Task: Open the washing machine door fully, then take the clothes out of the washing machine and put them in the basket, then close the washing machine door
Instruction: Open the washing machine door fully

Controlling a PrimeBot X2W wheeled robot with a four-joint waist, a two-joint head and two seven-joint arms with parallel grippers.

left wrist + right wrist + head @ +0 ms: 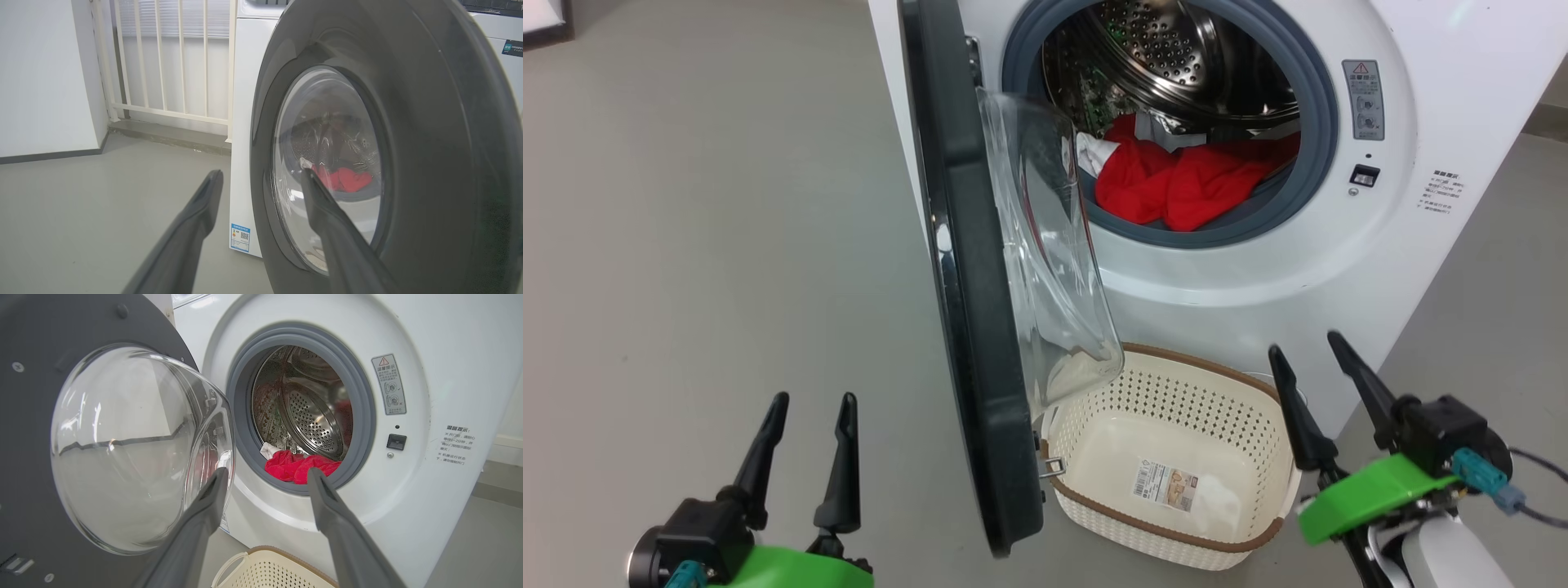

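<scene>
The white washing machine (pixel 1339 269) stands ahead with its round black-framed door (pixel 968 286) swung out about halfway, edge-on to me, its glass bowl (pixel 1054 261) bulging right. Red clothes (pixel 1176 184) with a bit of white cloth lie at the drum's mouth, also seen in the right wrist view as clothes (pixel 300 467). The cream basket (pixel 1176 465) sits empty on the floor below the opening, partly behind the door. My left gripper (pixel 813 402) is open, low and left of the door's outer face (pixel 408 163). My right gripper (pixel 1303 343) is open beside the basket's right end, holding nothing.
Grey floor (pixel 703 245) stretches to the left of the door. A white railing (pixel 163 61) and a white wall (pixel 45 73) stand behind the machine's left side. A warning sticker (pixel 1364 98) and the door latch slot (pixel 1364 175) sit right of the drum opening.
</scene>
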